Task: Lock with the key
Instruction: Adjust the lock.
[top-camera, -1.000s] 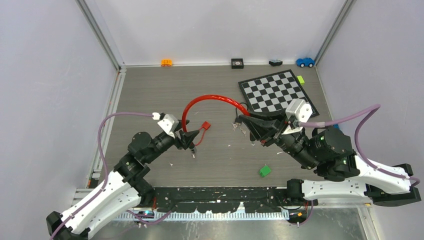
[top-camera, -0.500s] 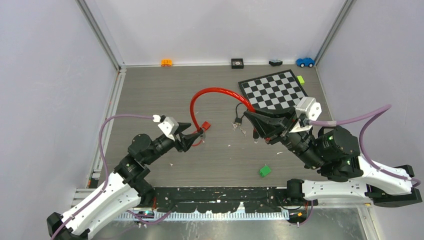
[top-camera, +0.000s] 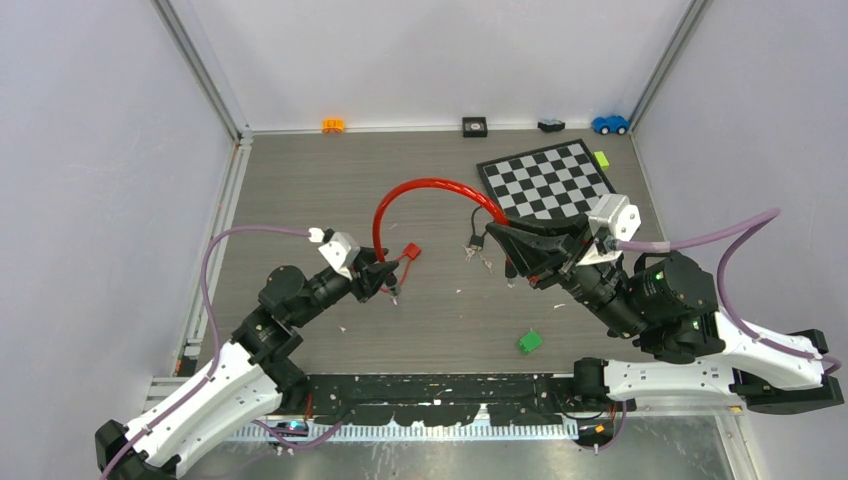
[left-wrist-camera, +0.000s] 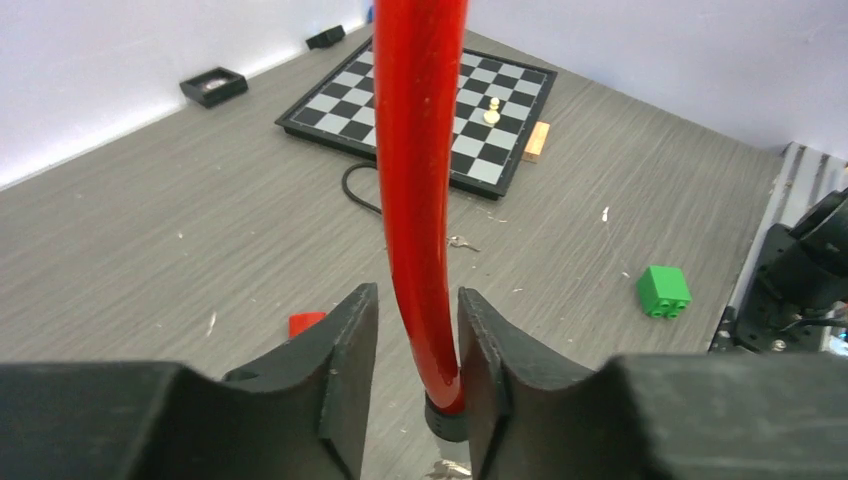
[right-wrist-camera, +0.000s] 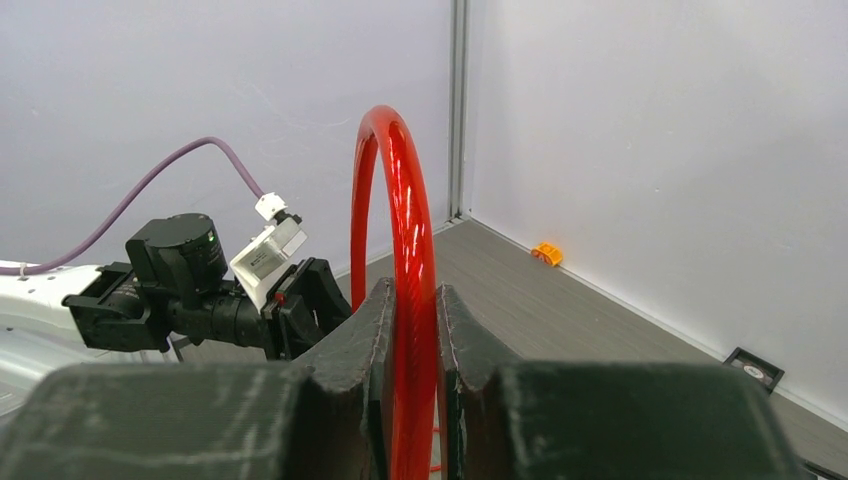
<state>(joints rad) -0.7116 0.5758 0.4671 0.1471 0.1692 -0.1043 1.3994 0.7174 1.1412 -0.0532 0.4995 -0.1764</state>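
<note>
Clamping the red plastic-coated cable loop (top-camera: 430, 186) in the right gripper (right-wrist-camera: 413, 292), straddling its end with left gripper (left-wrist-camera: 417, 296) jaws apart, needing centring before squeezing

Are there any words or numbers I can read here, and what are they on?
No text can be read in any view.
Grey label on the white box: too blurred to read.
Edge of the chessboard: any marks are too small to read.
</note>
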